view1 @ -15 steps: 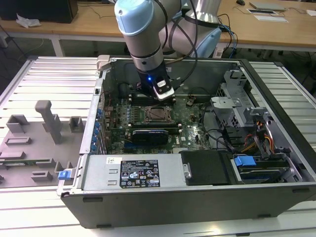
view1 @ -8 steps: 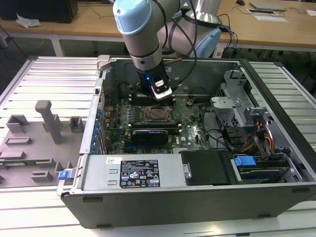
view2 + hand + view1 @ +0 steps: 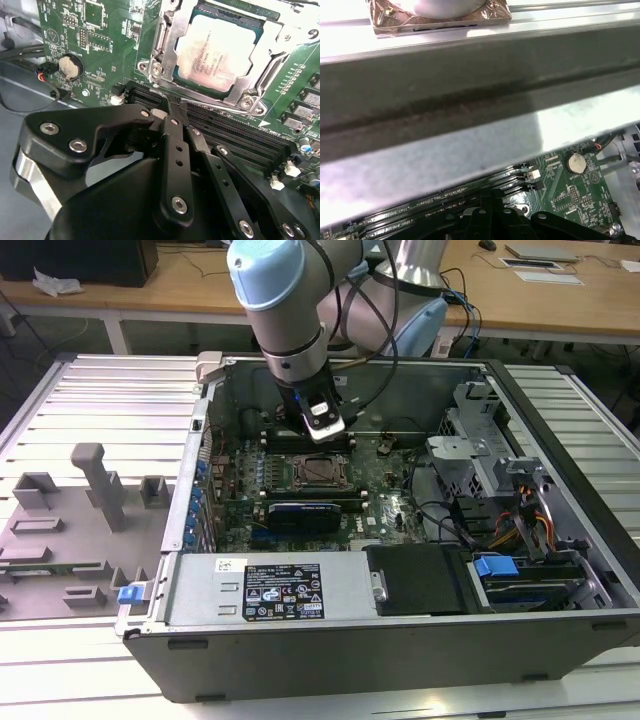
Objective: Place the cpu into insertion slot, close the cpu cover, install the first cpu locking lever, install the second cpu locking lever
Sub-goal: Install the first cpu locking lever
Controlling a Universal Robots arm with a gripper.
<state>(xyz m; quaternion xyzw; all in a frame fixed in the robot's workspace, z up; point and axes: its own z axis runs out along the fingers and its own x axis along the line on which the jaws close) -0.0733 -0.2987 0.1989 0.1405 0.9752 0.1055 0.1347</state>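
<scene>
**Gripper shut at socket edge; cpu seated under closed cover**

In the second wrist view the gripper (image 3: 172,111) has its black fingers (image 3: 176,145) drawn together, and nothing is visible between them. The tips sit above the black memory slots (image 3: 235,134), just beside the nearest edge of the socket. A thin metal lever rod (image 3: 210,103) runs along that edge; whether the tips touch it cannot be told.

The cpu (image 3: 217,50) lies flat in the insertion slot (image 3: 341,477), metal top up. The cpu cover (image 3: 276,44) is down over it and frames the chip on all sides.

In the exterior view the gripper hangs just on the far side of the socket, on the green motherboard (image 3: 100,30). A coin cell battery (image 3: 70,66) sits on the board well apart from the socket.

The board is in an open computer case (image 3: 400,650) lying on a ribbed metal table (image 3: 90,400). A labelled power supply (image 3: 270,590) lies along the case's near side. A grey fixture (image 3: 100,485) stands at the exterior view's left.
</scene>
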